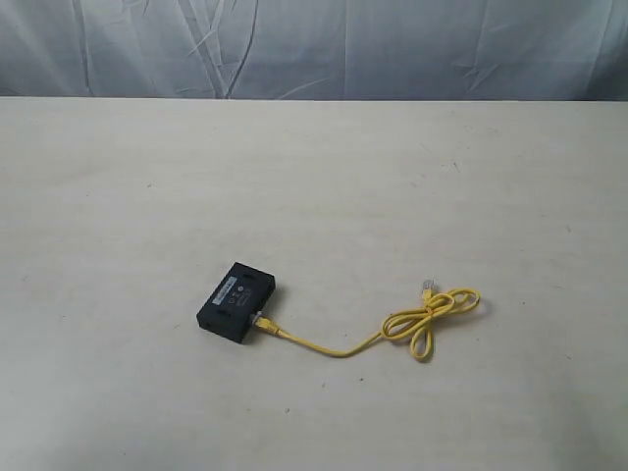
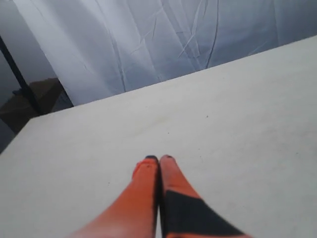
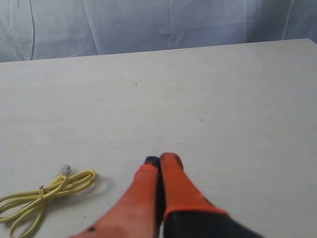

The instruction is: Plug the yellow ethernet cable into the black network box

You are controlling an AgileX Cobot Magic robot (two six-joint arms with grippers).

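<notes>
The black network box (image 1: 236,300) lies flat on the pale table, a pale label strip on its top. One end of the yellow ethernet cable (image 1: 339,346) sits at the box's near side, at a port recess. From there the cord runs right into a loose loop (image 1: 432,314), where a clear plug (image 1: 428,286) lies free. The right wrist view shows that loop (image 3: 44,194) beside my right gripper (image 3: 161,159), which is shut and empty. Over bare table, my left gripper (image 2: 159,158) is shut with nothing in it. Neither gripper appears in the exterior view.
The table (image 1: 314,177) is wide and pale, and it ends at a far edge below a wrinkled white-blue backdrop (image 1: 314,44). In the left wrist view a dark stand (image 2: 22,84) rises beyond the table's corner.
</notes>
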